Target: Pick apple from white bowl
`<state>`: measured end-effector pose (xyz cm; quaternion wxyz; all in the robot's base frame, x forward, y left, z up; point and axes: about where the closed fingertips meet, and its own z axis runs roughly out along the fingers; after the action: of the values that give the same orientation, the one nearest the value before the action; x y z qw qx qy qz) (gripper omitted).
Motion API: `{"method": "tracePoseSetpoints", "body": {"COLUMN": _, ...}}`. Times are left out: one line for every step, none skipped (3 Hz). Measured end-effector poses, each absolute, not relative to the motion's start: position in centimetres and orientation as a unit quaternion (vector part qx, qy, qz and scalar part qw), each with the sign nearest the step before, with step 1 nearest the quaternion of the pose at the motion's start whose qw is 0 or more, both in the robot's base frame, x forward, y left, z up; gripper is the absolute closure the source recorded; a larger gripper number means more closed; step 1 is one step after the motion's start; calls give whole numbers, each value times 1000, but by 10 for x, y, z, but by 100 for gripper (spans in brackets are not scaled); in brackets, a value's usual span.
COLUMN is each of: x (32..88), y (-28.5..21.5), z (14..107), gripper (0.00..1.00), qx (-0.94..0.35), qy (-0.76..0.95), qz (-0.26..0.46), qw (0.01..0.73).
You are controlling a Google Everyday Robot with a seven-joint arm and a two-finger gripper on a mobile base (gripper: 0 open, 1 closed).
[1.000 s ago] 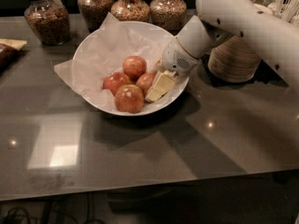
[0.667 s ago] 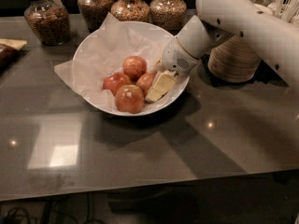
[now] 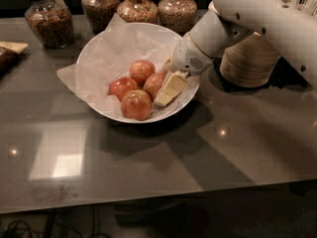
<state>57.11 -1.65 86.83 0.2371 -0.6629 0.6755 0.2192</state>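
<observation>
The cream-coloured end effector [image 3: 171, 87] is down inside the wide, glossy white bowl [image 3: 181, 101] at its 3 o'clock side, seemingly touching a round red-orange apple [image 3: 153, 83]. It is pinching. No apple is lifted out yet, so the lift remains.
</observation>
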Motion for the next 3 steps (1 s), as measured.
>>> {"method": "tracePoseSetpoints", "body": {"x": 564, "y": -14, "z": 884, "gripper": 100, "qx": -668, "qy": 663, "qz": 228, "qw": 249}}
{"method": "tracePoseSetpoints", "body": {"x": 558, "y": -15, "z": 907, "gripper": 100, "qx": -673, "qy": 649, "qz": 236, "qw": 266}}
{"method": "tracePoseSetpoints", "body": {"x": 541, "y": -11, "z": 943, "gripper": 100, "qx": -692, "qy": 620, "qz": 236, "qw": 285}}
